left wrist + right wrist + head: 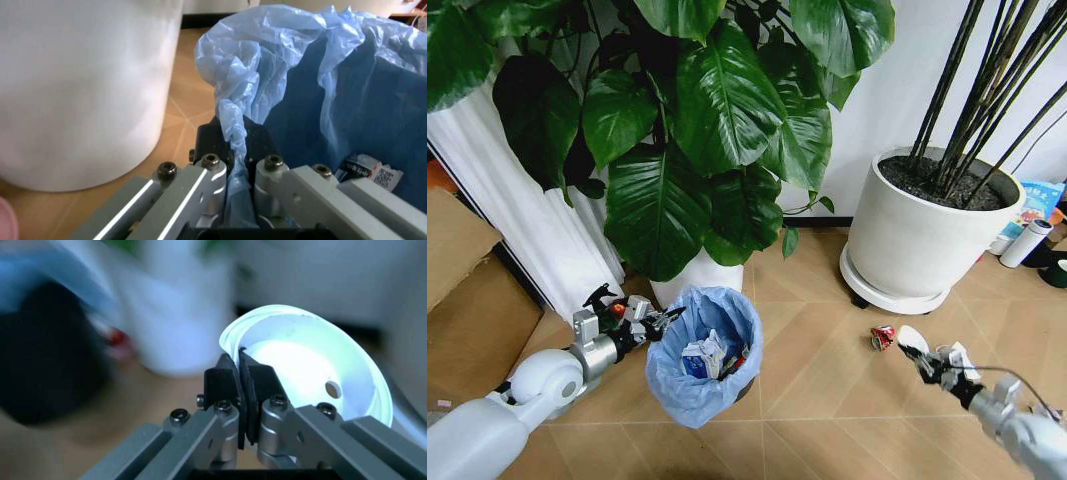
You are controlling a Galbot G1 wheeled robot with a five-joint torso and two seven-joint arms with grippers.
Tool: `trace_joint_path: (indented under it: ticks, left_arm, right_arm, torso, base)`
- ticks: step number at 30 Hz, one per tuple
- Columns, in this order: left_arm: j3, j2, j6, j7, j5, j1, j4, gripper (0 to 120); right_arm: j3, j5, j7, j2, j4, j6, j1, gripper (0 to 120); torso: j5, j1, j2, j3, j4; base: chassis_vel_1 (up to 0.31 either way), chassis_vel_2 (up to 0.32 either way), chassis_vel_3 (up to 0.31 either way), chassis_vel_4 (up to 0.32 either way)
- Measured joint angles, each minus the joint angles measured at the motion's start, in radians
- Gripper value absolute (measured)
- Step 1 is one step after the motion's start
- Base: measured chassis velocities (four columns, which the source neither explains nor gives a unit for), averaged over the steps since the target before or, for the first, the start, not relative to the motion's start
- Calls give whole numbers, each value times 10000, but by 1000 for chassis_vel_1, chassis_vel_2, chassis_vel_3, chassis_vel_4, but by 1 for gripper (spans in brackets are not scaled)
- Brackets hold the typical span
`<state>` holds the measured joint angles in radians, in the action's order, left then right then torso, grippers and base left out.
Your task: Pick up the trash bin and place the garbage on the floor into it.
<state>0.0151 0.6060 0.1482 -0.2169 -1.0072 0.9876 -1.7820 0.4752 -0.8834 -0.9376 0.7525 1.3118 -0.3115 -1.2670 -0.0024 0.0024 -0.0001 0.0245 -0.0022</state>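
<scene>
Right tool (241,390) clamped on the rim of a white lid (313,370), held above the floor (817,400). Left tool (241,172) pinched shut on the blue-bagged rim of the trash bin (702,355), carton inside. Beyond, crushed red can (882,337) lying on the planks near the big white pot (917,235).

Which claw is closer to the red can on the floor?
Right. The right claw, gripping a white lid, sits beside the red can; the left claw grips the bin's bag.
</scene>
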Motion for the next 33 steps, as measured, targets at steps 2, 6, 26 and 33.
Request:
trace_joint_path:
  ticks: [2, 6, 26, 33]
  left_arm:
    - [297, 145, 10, 38, -41, -336, 149, 0]
    - [684, 345, 13, 84, -99, -798, 401, 0]
    - [2864, 1302, -78, 111, -443, -2599, 1158, 0]
    - [3129, 1465, -107, 116, -468, -2756, 1186, 0]
  right_arm:
    - [-168, -588, -785, -327, 860, 112, 246, 0]
    - [-566, -1113, -1329, -619, 1597, 355, 839, 0]
    - [-4621, -2019, -2423, 124, 2373, 1658, 3491, 0]
    - [-5464, -2055, -2429, 616, 1776, 1697, 4227, 0]
  torso:
    - [6, 0, 0, 0, -3]
    - [1, 0, 0, 0, -3]
    - [3, 1, 0, 0, -3]
    - [4, 0, 0, 0, -3]
  base:
    - [0, 0, 0, 0]
    - [0, 0, 0, 0]
    - [0, 0, 0, 0]
    - [0, 0, 0, 0]
